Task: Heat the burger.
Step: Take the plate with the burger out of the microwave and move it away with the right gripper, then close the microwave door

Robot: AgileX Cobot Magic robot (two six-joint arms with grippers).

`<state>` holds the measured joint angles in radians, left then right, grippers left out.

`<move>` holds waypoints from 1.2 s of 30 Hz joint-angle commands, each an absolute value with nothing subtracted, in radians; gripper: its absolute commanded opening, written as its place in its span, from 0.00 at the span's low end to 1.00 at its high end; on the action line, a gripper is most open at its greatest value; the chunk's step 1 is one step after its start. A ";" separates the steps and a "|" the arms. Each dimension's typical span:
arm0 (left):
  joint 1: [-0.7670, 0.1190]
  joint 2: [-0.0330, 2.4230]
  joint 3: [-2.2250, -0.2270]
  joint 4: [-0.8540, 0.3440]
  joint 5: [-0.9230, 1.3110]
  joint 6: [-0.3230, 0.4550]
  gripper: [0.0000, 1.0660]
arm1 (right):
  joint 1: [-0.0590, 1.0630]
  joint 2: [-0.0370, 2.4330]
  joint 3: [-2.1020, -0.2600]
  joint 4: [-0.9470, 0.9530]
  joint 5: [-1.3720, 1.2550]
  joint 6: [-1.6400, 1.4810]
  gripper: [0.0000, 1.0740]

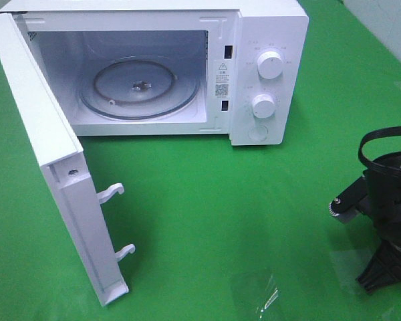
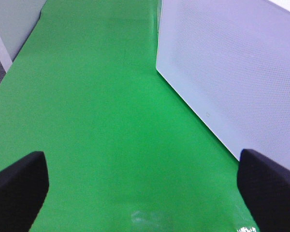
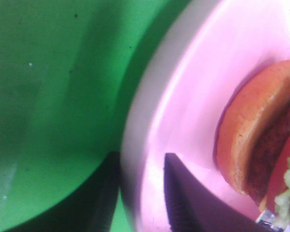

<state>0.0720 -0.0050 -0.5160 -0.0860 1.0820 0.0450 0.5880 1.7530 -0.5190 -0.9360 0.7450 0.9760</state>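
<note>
One microwave (image 1: 254, 80), one burger (image 3: 261, 140), one pink plate (image 3: 183, 121), two knobs (image 1: 271, 65).

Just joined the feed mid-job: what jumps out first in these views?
The white microwave stands at the back of the green table, its door swung wide and its glass turntable bare. Close to the right wrist camera, the right end effector straddles the pink plate's rim beside the burger.

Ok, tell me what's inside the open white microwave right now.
Inside the open white microwave only the round clear glass turntable shows, bare, with its hub at the centre. No food is in there. The cavity's near left corner is hidden behind the swung-open door.
</note>
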 commanded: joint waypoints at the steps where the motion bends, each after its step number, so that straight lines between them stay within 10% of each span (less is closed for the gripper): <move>1: 0.073 -0.009 -0.516 -0.089 1.071 0.044 0.92 | 0.585 1.708 -0.531 -0.901 0.768 0.984 0.44; 18: 0.073 -0.009 -0.516 -0.089 1.071 0.044 0.92 | 0.585 1.045 -0.555 -0.508 0.691 0.637 0.72; 36: 0.073 -0.009 -0.516 -0.089 1.071 0.044 0.92 | 0.585 0.506 -0.554 -0.218 1.005 0.233 0.71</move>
<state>0.0720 -0.0050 -0.5160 -0.0860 1.0820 0.0450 0.5880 0.5160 -0.5550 -0.2180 0.9950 0.2490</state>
